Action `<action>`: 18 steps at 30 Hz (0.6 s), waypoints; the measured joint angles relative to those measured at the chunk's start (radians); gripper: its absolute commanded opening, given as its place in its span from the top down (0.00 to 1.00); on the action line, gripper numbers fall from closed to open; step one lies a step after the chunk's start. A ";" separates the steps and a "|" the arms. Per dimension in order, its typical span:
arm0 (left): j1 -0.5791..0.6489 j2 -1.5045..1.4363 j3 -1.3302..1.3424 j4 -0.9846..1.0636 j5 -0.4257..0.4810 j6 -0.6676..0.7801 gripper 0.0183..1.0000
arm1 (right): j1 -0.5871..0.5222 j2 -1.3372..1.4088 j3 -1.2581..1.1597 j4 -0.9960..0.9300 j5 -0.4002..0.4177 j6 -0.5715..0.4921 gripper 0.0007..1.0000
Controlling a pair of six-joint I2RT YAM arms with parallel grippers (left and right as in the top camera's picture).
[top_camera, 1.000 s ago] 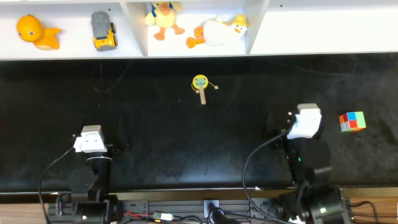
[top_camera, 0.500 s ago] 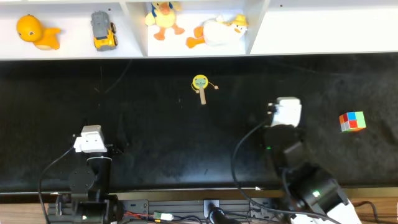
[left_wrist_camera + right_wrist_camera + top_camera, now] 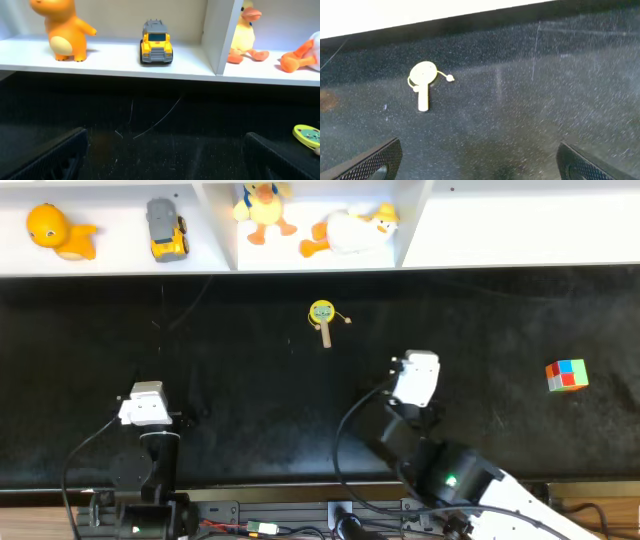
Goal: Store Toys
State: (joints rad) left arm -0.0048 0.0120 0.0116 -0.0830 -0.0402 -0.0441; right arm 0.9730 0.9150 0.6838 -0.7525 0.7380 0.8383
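Yellow rattle drum (image 3: 423, 80) well beyond right jaws

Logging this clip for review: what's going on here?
Nothing is held. The right end effector, open, hangs over the black mat facing a small rattle drum. The left end effector, open, sits near its base. A colour cube also lies on the mat; four toys stand on the white shelf.

We see the orange toy (image 3: 65, 30) beside the yellow truck (image 3: 156, 42) with its head cropped; across the divider (image 3: 220, 35) from the truck, the white plush (image 3: 301, 59) and drum rattle (image 3: 307, 135) run off the edge
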 measured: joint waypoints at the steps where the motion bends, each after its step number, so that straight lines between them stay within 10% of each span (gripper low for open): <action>1: 0.000 0.000 0.000 0.000 0.000 0.000 0.00 | 0.005 0.013 0.000 0.000 0.005 0.026 0.00; 18: 0.000 0.000 0.000 0.000 0.000 0.000 0.00 | 0.010 0.266 0.156 -0.020 0.029 0.135 0.00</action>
State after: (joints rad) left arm -0.0048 0.0120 0.0116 -0.0834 -0.0406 -0.0441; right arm 0.9825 1.1812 0.8402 -0.7727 0.7666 0.9730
